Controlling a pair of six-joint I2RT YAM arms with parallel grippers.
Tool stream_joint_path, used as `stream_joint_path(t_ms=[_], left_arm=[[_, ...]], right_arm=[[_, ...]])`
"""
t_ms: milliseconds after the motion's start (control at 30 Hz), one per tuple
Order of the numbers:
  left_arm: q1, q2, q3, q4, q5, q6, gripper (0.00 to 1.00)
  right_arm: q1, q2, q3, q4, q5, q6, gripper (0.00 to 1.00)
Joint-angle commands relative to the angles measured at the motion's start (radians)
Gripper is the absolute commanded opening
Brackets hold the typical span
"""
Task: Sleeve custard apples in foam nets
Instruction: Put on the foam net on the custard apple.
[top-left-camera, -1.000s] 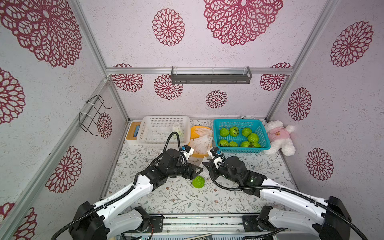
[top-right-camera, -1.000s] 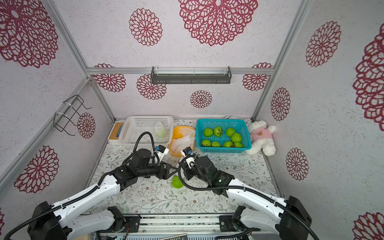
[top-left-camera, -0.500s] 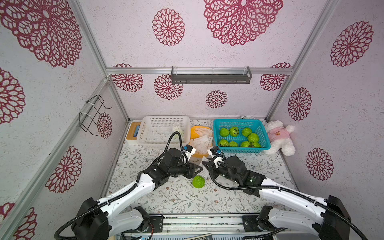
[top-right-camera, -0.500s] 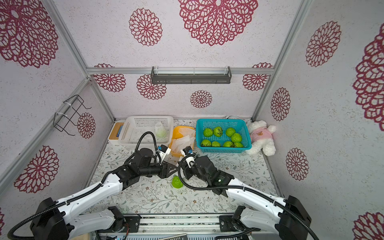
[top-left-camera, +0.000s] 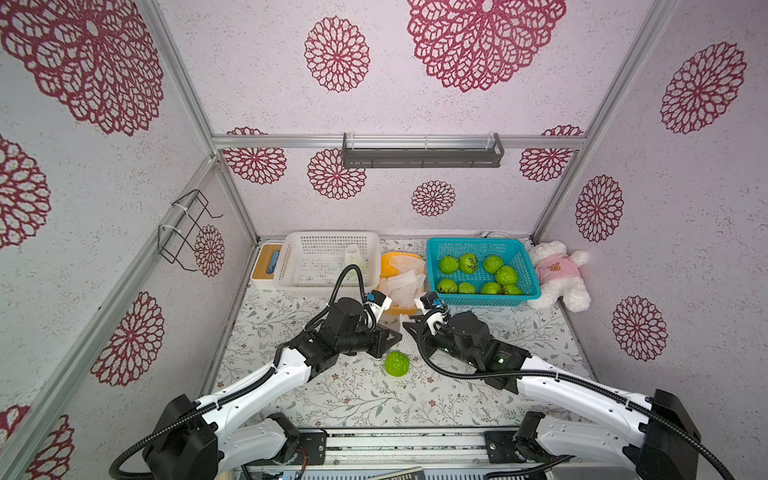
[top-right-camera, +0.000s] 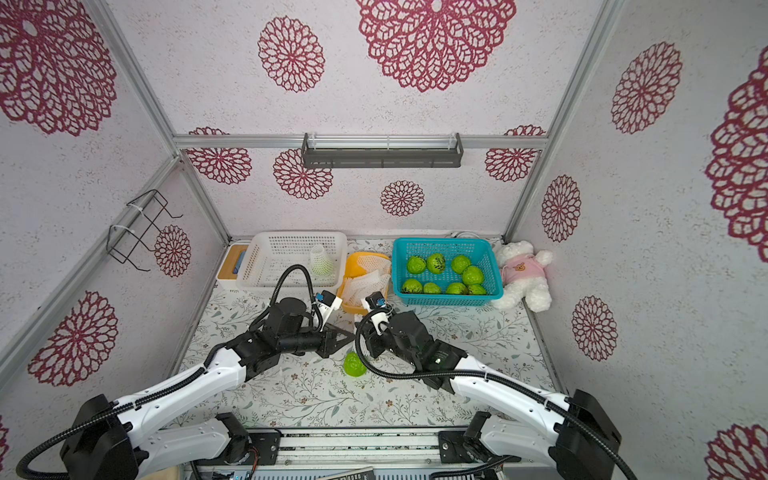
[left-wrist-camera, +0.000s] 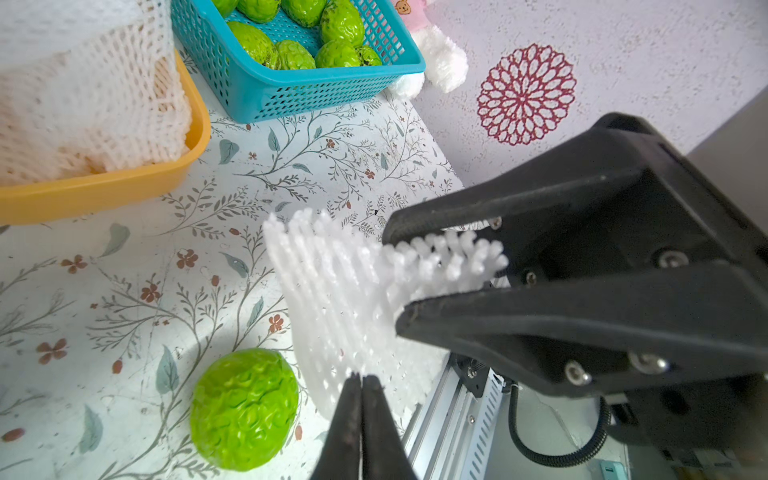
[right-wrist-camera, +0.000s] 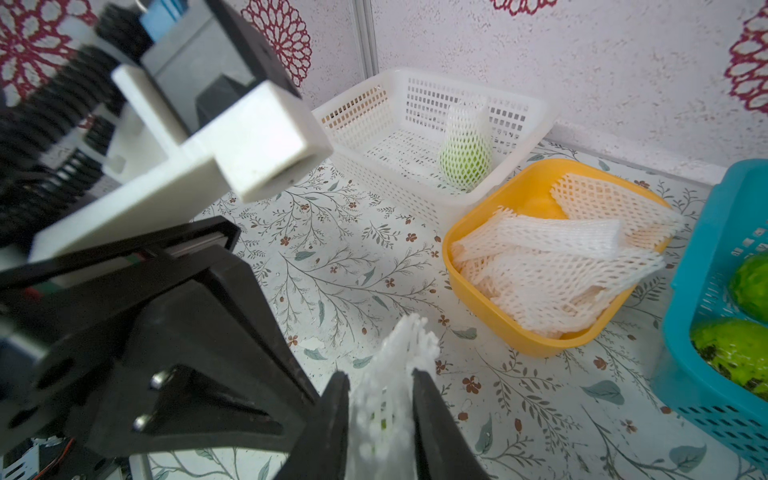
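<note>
I'm working on the flowered table, with the white basket on one side and the teal basket on the other. The white basket holds one sleeved fruit. The teal basket holds the bare custard apples. The yellow tub of spare nets sits between the two baskets, and both arms meet in front of it.

My right gripper is clamped narrow over one bunched end of a foam net, which is held up off the table. My left gripper has its jaws almost together at another edge of that net. I judge it pinches one wall, though the tips hide the contact. One loose custard apple lies on the table just beside the hanging net, on the side toward the arm bases, and touches neither gripper.

My main worry is that the left jaws caught both walls. Pulling apart would then only stretch the sleeve flat, and no mouth would open. The foam is soft and thin, so a hard pull could tear a strand or slip it out of either grip. The fruit is round and unrestrained, so a brush from the net or a finger could roll it toward the table's front edge.
</note>
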Motion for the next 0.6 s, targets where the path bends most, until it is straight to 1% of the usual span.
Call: stream_joint_path(t_ms=[0,33,67,167,267,433,500,567], left_arm=[[-0.007,0.000,-0.014,0.033,-0.023,-0.013,0.29],[-0.008,-0.001,-0.015,0.033,-0.024,-0.012,0.32],[-0.006,-0.001,-0.019,0.034,-0.027,-0.015,0.39],[-0.005,-0.010,-0.027,0.037,-0.037,-0.018,0.45],[-0.004,-0.024,-0.038,0.047,-0.042,-0.022,0.48],[-0.005,-0.032,-0.058,0.079,-0.042,-0.030,0.62],[-0.005,-0.026,-0.061,0.099,-0.028,-0.034,0.63],[-0.005,-0.020,-0.063,0.128,-0.007,-0.040,0.62]], right_arm=[[0.003,-0.014,0.009,0.027,0.024,0.014,0.25],[0.003,-0.014,0.009,0.026,0.025,0.014,0.23],[0.003,-0.014,0.006,0.028,0.025,0.015,0.21],[0.003,-0.012,0.002,0.032,0.026,0.017,0.18],[0.004,-0.009,-0.003,0.038,0.026,0.019,0.16],[0.004,-0.002,-0.002,0.059,0.011,0.019,0.15],[0.004,0.005,0.001,0.064,0.004,0.021,0.15],[0.003,0.012,0.004,0.071,-0.003,0.025,0.15]])
